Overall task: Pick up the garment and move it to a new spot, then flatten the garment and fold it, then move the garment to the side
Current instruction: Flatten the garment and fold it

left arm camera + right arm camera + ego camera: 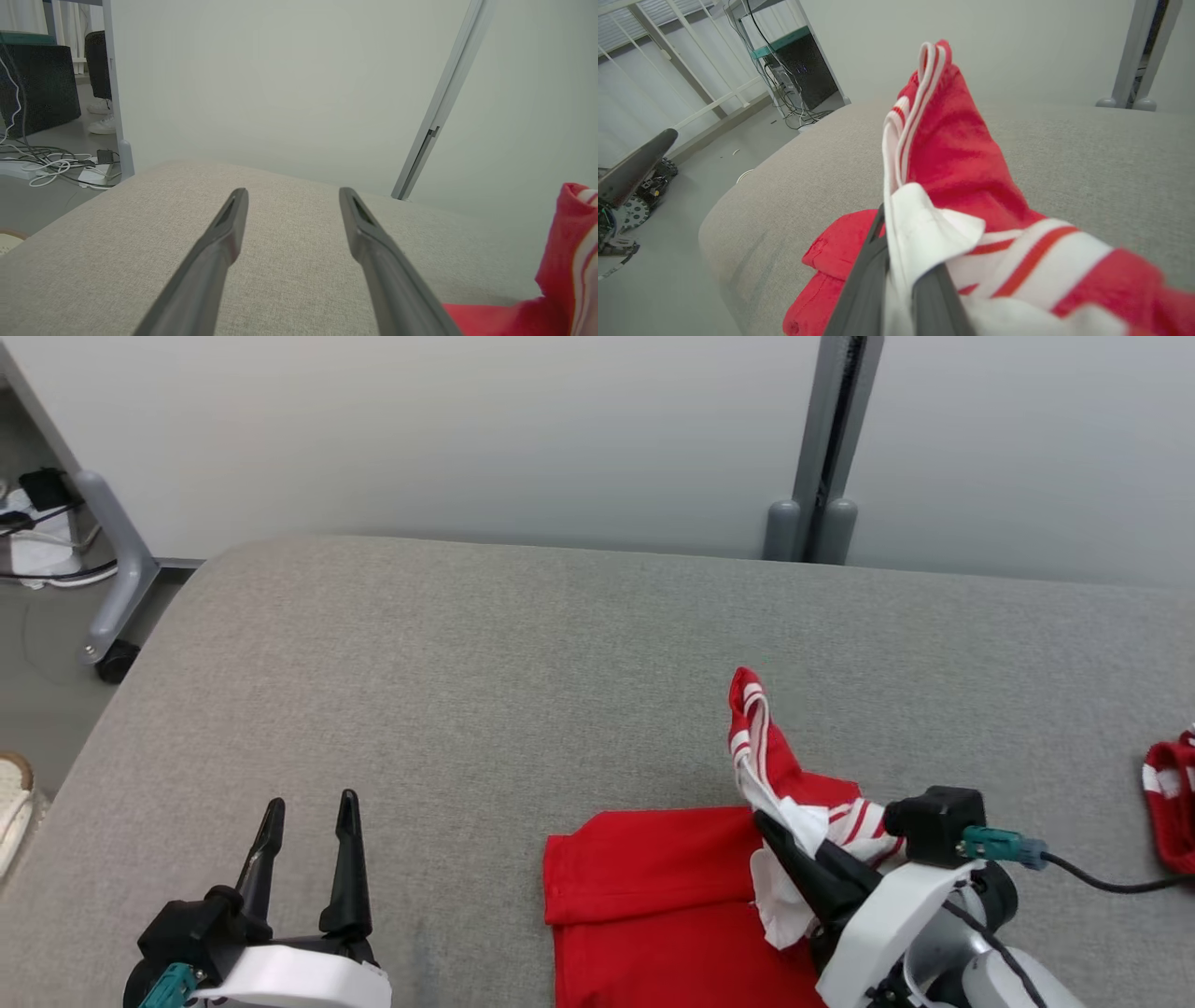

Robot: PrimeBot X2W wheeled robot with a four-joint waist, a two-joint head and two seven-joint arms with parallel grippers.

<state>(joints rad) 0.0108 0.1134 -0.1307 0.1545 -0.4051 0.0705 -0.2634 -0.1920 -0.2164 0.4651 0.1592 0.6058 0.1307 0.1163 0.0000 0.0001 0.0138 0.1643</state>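
The garment (653, 887) is red with white stripes and lies at the near right of the grey fabric-covered table (467, 663). Its flat red part is folded, with a straight left edge. My right gripper (761, 819) is shut on the garment's white and striped part, which stands up in a peak (752, 728) above the flat cloth. In the right wrist view the cloth (957, 154) drapes over my right gripper (899, 261) and hides its tips. My left gripper (311, 803) is open at the near left, nothing between its fingers (229, 224). The garment (560, 233) shows at the right of that view.
Another red and white striped piece (1172, 812) lies at the table's right edge. A grey post (826, 448) stands behind the table against the pale wall. A grey leg with a caster (112, 569) and cables (56, 163) are on the floor beyond the table's left edge.
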